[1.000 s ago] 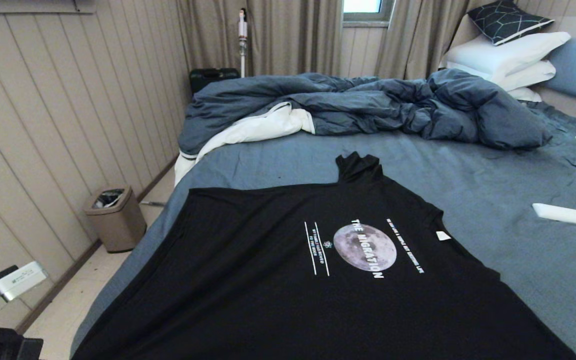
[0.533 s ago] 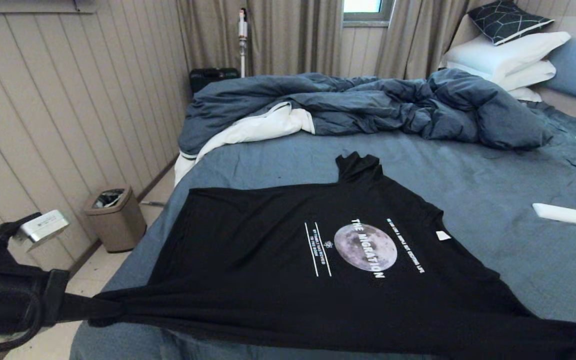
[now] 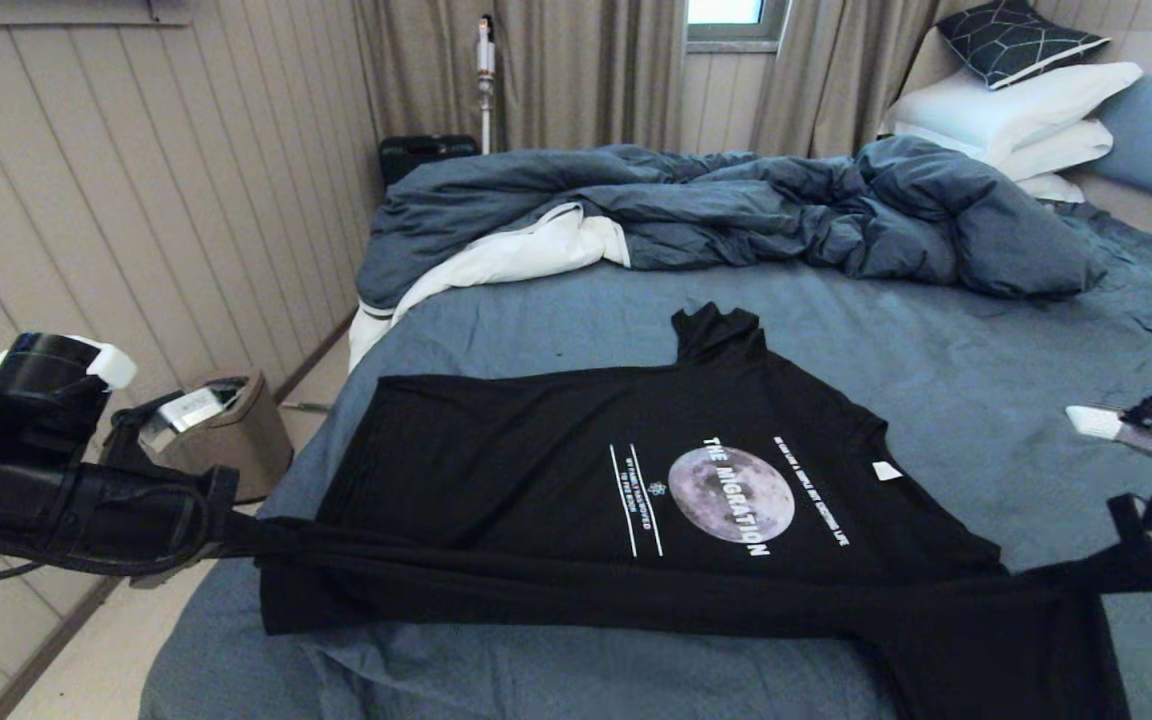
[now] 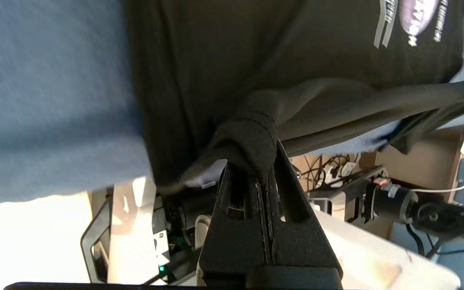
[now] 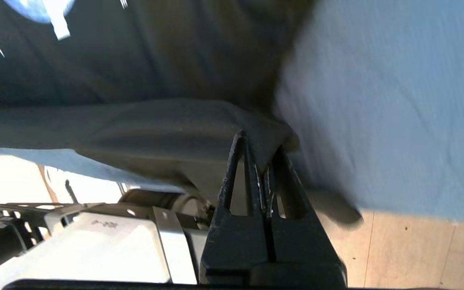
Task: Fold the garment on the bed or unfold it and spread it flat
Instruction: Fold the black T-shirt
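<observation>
The garment (image 3: 536,480), a black T-shirt with a grey moon print, lies on the blue-grey bed (image 3: 936,340). Its neck points right and one sleeve points toward the duvet. The shirt's near edge is lifted and stretched into a taut band between both grippers. My left gripper (image 3: 236,530) is shut on the band's left corner, just off the bed's left side. In the left wrist view the black cloth (image 4: 296,48) bunches over the gripper (image 4: 262,161). My right gripper (image 3: 1131,565) is shut on the right corner. In the right wrist view the cloth (image 5: 135,72) runs into the gripper (image 5: 262,161).
A rumpled dark blue duvet (image 3: 736,210) with white lining fills the far half of the bed. White pillows (image 3: 1016,120) are stacked at the far right. A brown bin (image 3: 236,450) stands on the floor by the panelled wall at left. A flat white object (image 3: 1091,420) lies on the sheet at right.
Both arms have carried the shirt's near edge away from the bed's front. The edge now hangs taut over the lower shirt, and bare sheet shows in front.
</observation>
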Tool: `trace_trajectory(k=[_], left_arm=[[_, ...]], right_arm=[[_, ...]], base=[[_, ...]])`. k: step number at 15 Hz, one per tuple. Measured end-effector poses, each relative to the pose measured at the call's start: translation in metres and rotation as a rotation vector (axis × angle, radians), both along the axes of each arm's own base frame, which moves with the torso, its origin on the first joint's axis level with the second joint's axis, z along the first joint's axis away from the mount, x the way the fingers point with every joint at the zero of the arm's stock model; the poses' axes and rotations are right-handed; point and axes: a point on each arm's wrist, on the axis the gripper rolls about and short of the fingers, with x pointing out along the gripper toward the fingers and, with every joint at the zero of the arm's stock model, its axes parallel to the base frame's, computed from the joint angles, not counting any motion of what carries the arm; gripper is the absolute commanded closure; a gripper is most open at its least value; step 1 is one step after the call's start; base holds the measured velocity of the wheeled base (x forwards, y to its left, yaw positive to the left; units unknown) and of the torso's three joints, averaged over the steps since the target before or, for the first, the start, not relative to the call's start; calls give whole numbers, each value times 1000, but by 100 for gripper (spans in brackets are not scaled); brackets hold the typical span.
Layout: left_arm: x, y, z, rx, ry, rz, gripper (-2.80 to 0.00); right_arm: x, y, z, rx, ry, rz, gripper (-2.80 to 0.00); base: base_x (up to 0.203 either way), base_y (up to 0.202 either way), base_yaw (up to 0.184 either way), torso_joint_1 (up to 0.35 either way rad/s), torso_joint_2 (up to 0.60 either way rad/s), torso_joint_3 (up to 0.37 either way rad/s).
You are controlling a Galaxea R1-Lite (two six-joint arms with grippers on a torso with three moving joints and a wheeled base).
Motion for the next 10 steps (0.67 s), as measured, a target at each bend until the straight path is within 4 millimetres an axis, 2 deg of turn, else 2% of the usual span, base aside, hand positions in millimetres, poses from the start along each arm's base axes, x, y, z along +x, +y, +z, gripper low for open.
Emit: trace_trajectory(k=[6, 10], left_arm=[[40, 2, -31, 1, 31, 7, 0], [56, 13, -33, -16, 22, 40, 0]], right_arm=[[75, 2, -25, 32, 66, 54, 0], [106, 3, -30, 31, 59, 58, 0]], base=[[0, 0, 0, 0, 0, 0], [0, 0, 0, 0, 0, 0]])
